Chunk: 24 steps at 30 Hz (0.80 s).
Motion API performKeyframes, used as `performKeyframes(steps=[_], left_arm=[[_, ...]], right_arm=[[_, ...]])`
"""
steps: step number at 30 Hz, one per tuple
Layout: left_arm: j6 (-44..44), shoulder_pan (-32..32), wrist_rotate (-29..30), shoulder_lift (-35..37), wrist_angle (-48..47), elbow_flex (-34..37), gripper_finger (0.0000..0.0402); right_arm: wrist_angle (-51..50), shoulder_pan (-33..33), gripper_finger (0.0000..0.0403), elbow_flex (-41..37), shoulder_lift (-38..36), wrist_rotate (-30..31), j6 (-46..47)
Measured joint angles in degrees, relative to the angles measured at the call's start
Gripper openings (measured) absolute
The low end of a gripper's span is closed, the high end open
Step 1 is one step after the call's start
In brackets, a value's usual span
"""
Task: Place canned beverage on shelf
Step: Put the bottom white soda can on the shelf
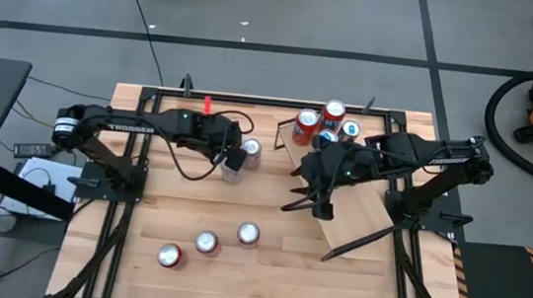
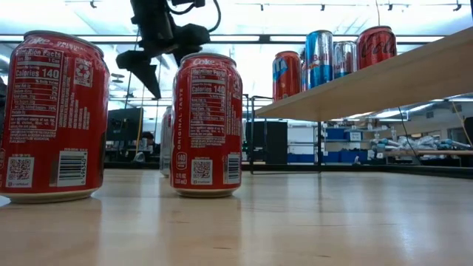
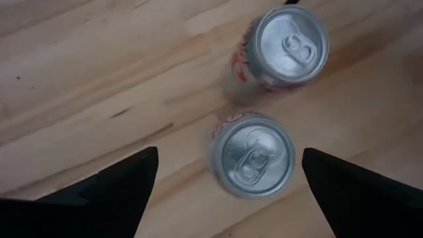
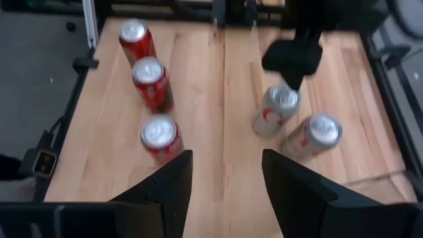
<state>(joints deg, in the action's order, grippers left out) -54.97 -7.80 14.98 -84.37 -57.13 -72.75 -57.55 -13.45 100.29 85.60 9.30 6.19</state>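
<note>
Left wrist view has my left gripper (image 3: 228, 192) hanging wide open right over a silver can (image 3: 253, 155), with a second silver can (image 3: 284, 45) just beside it, while the shelf (image 1: 364, 214) with four cans parked at its far end sits over on the right under the right gripper (image 1: 318, 206), which is half open and holding nothing. My worry is the neighbour: if I drop a bit off-centre, a finger probably clips it and tips one or both.
</note>
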Motion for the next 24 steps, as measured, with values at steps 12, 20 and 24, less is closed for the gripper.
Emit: performKeyframes(steps=[12,20,24], left_arm=[[-2.22,1.24,0.35,-2.23,2.65,0.13,0.0387],[-1.43,1.27,-2.82,-6.29,6.18,0.02,0.0387],[-1.37,1.38,-4.24,-7.76,6.09,0.03,0.0387]], right_arm=[[3.4,0.0,0.0191,0.0,0.0,0.0,-4.56],[5.51,0.0,0.0191,-0.45,0.26,-1.09,-6.43],[7.46,0.0,0.0191,-1.58,0.32,-2.72,-7.03]])
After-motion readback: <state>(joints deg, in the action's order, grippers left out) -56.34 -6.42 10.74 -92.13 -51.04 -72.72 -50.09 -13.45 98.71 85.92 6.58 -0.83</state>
